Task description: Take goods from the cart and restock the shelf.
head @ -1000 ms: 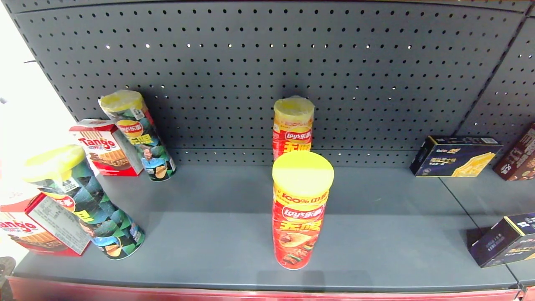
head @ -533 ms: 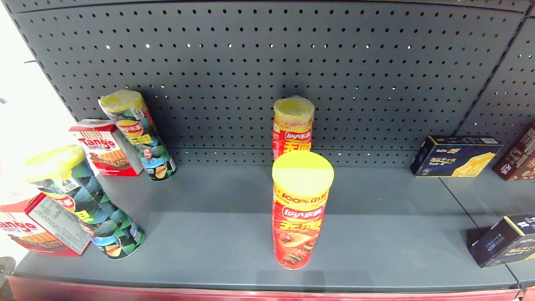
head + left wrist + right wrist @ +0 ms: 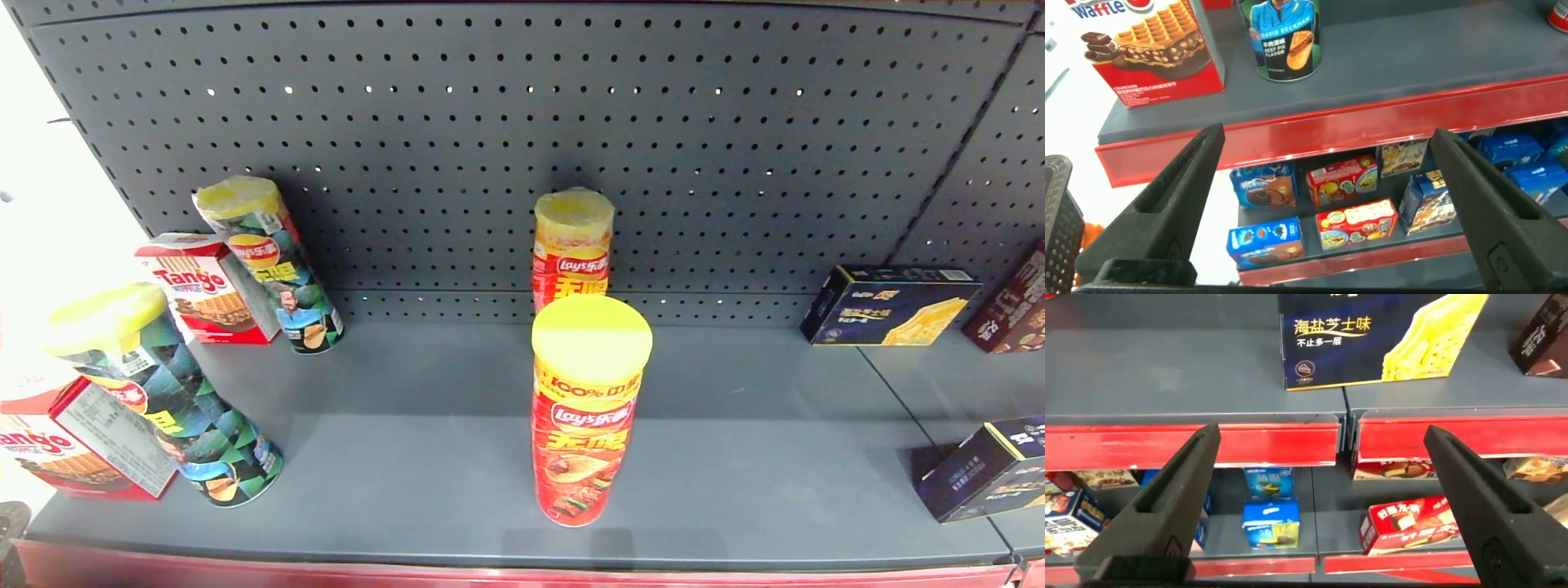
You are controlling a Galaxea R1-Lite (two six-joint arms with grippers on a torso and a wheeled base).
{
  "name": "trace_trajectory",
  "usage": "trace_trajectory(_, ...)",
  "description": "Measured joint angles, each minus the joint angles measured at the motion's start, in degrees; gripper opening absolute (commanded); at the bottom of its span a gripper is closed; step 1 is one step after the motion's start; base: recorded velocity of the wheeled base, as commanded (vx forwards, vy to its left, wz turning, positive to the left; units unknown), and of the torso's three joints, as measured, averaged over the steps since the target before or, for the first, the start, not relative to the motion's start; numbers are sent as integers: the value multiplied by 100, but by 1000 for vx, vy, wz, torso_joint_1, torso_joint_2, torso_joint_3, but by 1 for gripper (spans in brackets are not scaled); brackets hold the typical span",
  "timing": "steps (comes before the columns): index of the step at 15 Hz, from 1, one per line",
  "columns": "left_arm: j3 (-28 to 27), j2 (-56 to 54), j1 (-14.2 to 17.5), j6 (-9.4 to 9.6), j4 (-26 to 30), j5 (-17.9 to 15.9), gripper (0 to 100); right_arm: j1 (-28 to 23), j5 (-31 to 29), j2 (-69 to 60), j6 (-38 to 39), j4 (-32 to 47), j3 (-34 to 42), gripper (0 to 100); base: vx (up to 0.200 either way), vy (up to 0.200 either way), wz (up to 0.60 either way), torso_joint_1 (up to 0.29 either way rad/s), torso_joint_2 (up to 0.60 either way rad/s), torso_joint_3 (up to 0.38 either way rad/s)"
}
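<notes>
Emptily agape: left tool (image 3: 1327,135), right tool (image 3: 1320,431).

The shelf (image 3: 408,482) holds two red chip cans (image 3: 581,441), one behind the other midway between its side edges, plus two green chip cans (image 3: 175,416) and two red wafer boxes (image 3: 204,290) toward its left edge. Toward its right edge lie two dark blue boxes (image 3: 886,310), one at the back and one near the front edge, and one brown box (image 3: 1012,302)
</notes>
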Motion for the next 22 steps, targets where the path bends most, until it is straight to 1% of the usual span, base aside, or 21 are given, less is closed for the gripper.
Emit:
trace_trajectory(1,0,0,0,22,-6,2,100,-6,9,-17,-6,1,2,100,0,0,0,0,0,0)
trace_trajectory(3,0,0,0,143,-6,10,100,-9,290,-34,-24,0,5,100,0,0,0,0,0,0)
trace_trajectory(5,0,0,2,100,-5,13,100,-9,296,-41,-17,0,5,100,0,0,0,0,0,0)
trace_trajectory(7,0,0,2,-10,0,-2,100,-9,304,-44,-17,0,5,100,0,0,0,0,0,0)
trace_trajectory(9,0,0,2,-34,0,2,100,-6,304,-44,-17,0,5,100,0,0,0,0,0,0)
trace_trajectory(22,0,0,2,-34,0,-24,100,-9,317,-44,-11,0,5,100,0,0,0,0,0,0)
